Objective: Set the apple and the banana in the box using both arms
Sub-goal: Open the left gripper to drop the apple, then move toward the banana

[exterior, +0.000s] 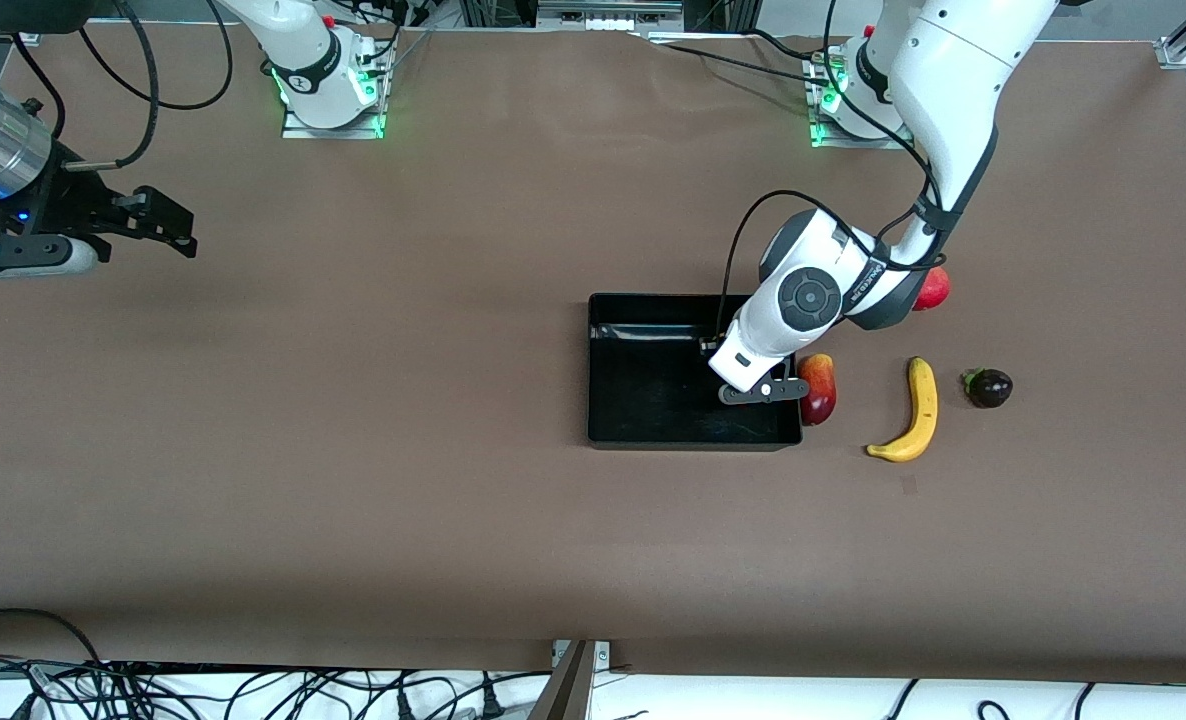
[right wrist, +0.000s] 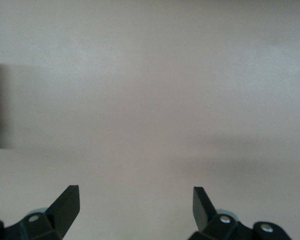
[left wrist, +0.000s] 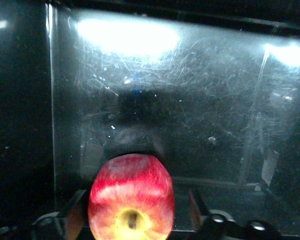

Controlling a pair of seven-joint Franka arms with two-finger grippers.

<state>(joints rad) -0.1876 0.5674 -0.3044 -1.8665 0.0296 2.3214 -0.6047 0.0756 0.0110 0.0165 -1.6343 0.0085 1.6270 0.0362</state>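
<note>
The red and yellow apple (left wrist: 131, 197) sits low in the black box (exterior: 653, 400), between the fingers of my left gripper (exterior: 765, 392). In the left wrist view the gripper (left wrist: 138, 217) straddles the apple, with a narrow gap showing beside one finger (left wrist: 194, 212), over the box's scratched floor (left wrist: 190, 100). The front view hides the apple under the left hand. The yellow banana (exterior: 913, 412) lies on the table beside the box, toward the left arm's end. My right gripper (exterior: 175, 225) waits open and empty over bare table at the right arm's end, and its wrist view (right wrist: 136, 200) shows table and a sliver of something dark at the left edge.
A red-yellow mango (exterior: 818, 388) lies against the box's outer wall, right beside the left gripper. A red pomegranate (exterior: 933, 288) shows partly under the left forearm. A dark purple fruit (exterior: 988, 387) lies next to the banana.
</note>
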